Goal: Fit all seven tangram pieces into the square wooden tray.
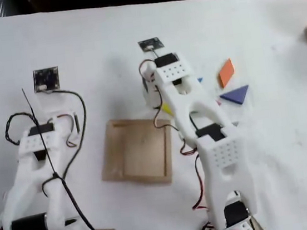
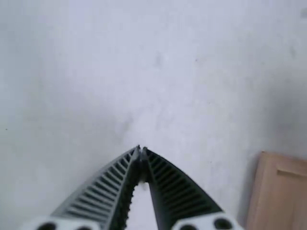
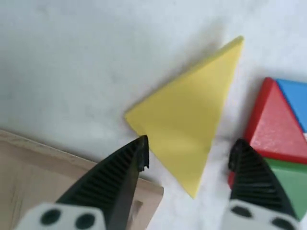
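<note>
A square wooden tray (image 1: 137, 150) lies on the white surface (image 1: 270, 151), its bare wooden floor showing. The right arm stretches past the tray's far corner. Its claw (image 3: 189, 148) is wide open, straddling a flat yellow triangle (image 3: 187, 105) that lies on the surface just beside the tray. A red triangle (image 3: 276, 120), a blue piece (image 3: 295, 96) and a green piece (image 3: 288, 177) lie packed together near it. An orange parallelogram (image 1: 226, 72) and a dark blue triangle (image 1: 235, 95) lie farther off. The left arm is folded on the tray's other side, its claw (image 2: 140, 151) closed on nothing above the bare surface.

Pale bare-wood tray (image 1: 138, 150) — matt yellow triangle (image 3: 187, 120).
</note>
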Robot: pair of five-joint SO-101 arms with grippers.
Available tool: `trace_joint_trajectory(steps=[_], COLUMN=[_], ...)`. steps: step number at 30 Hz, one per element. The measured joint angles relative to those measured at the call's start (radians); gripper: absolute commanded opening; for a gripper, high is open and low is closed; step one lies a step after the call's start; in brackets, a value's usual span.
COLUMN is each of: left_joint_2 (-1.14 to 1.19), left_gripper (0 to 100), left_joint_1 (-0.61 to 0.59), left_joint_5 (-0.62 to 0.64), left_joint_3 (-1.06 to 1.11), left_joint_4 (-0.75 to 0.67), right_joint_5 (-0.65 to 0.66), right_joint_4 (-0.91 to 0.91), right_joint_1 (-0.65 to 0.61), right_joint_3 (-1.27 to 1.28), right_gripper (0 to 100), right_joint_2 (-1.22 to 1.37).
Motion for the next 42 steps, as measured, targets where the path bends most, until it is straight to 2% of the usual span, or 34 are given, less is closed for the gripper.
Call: trace_joint_trajectory(steps=[6,12,18,20,26,37,42], left_joint_2=[0.0,0.0,0.0,0.0,0.0,0.0,0.0], left_gripper=[2,2,2,2,2,2,2], left_joint_1=[0.0,0.0,0.0,0.0,0.0,0.0,0.0], left_joint_5=[0.0,0.0,0.0,0.0,0.0,0.0,0.0], left_joint_3=[0.0,0.0,0.0,0.0,0.0,0.0,0.0], left_joint_4=[0.0,0.0,0.0,0.0,0.0,0.0,0.0], right_joint_5=[0.0,0.0,0.0,0.0,0.0,0.0,0.046], right_joint_4=[0.158,0.18,0.135,0.121,0.118,0.097,0.121], right_joint_1=[0.002,0.002,-0.028,-0.028,-0.025,-0.028,-0.031], right_joint_3=[-0.153,-0.186,-0.186,-0.186,-0.186,-0.239,-0.264], right_gripper=[28.4,28.1,11.5,9.8,16.2,17.0,26.0], right_joint_2=[0.009,0.009,0.029,0.032,0.032,0.16,0.173])
